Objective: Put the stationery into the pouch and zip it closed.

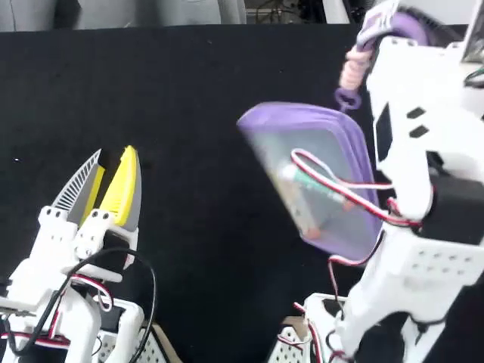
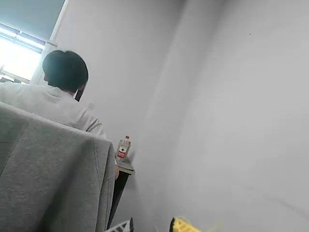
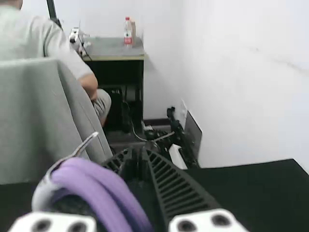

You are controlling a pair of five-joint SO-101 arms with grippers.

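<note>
Purple pouch [image 1: 318,174] hangs clamped in the right hand [image 1: 378,32], stationery [image 1: 311,193] inside

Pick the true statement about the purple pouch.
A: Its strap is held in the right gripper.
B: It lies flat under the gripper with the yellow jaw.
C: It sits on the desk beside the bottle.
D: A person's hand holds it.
A: the pouch hangs tilted beside the right arm, with its purple strap caught in the right gripper.

The pouch [image 1: 318,128] is right of the left gripper [image 1: 113,154].
</note>
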